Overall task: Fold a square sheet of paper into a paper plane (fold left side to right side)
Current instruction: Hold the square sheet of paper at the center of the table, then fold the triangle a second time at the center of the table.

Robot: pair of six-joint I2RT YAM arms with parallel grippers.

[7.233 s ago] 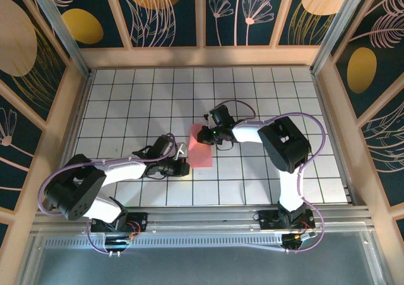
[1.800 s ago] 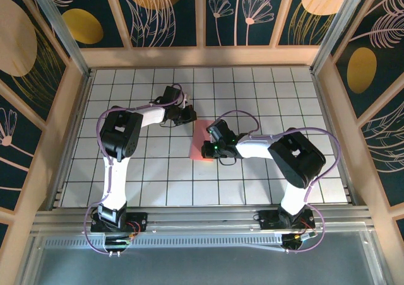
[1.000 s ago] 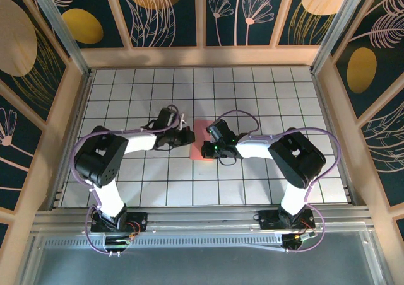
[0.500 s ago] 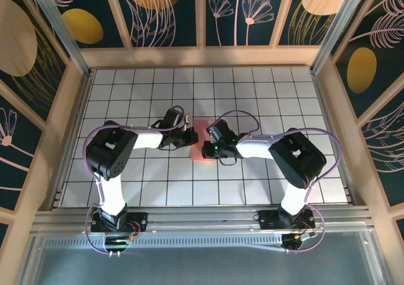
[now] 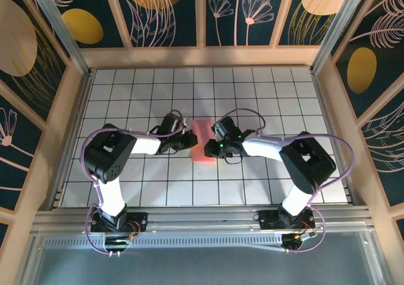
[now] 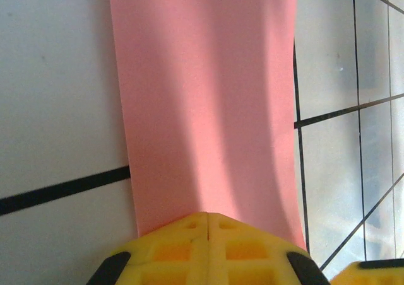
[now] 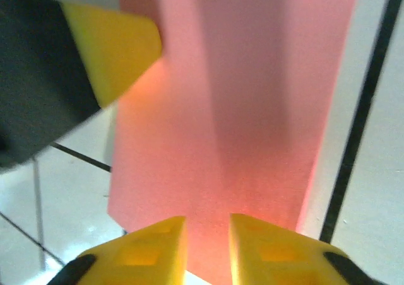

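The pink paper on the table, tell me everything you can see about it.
The pink paper is thin, matte and plain, a narrow rectangle lying on the white tiled table, with soft shading along its length hinting it bows slightly. The left end effector, fingers together, appears to press on one side; the right end effector, fingers slightly parted, sits at the opposite side.

Top camera: above, behind my bases, looking down over the whole table [image 5: 126, 96].
Left wrist: very close, facing the pink paper [image 6: 202, 96].
Right wrist: equally close, opposite side.
Shared: that paper.
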